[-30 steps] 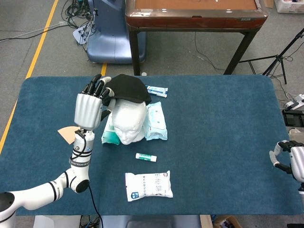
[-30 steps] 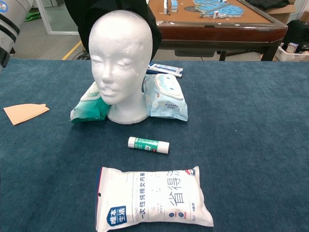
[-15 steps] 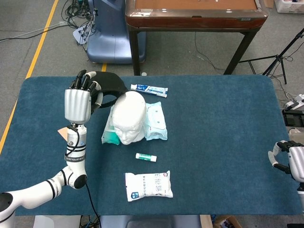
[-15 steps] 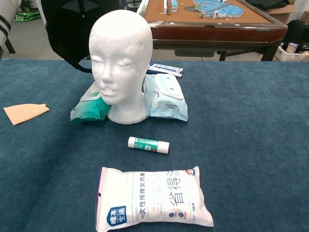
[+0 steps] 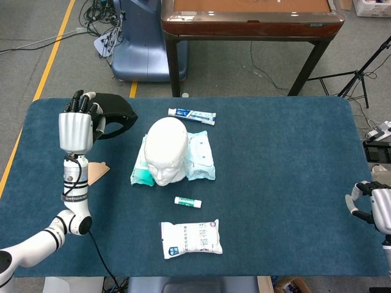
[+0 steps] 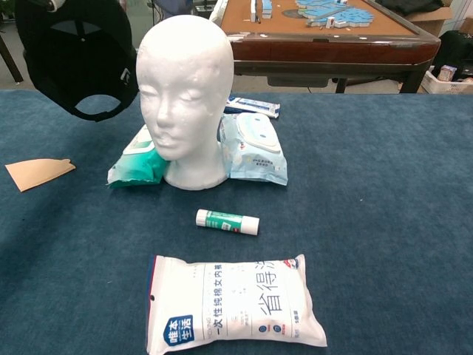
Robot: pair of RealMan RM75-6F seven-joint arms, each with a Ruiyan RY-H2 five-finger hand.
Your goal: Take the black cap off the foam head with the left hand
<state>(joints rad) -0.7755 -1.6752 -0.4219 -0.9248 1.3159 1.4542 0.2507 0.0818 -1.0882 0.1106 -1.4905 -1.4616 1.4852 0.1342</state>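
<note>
Black cap (image 5: 115, 119) already off the foam head (image 5: 166, 148), dangling in the air to its left, gripped by the raised left hand (image 5: 76, 130). Head bare on the bench (image 5: 287, 159). Only setting down possibly left. Right hand (image 5: 374, 209) idle at bench edge, fingers loosely curled, holding nothing.

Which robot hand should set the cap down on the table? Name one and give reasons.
Left. The left robot hand already holds the black cap, lifted clear of the foam head above the table. The right robot hand sits far off at the opposite edge.
</note>
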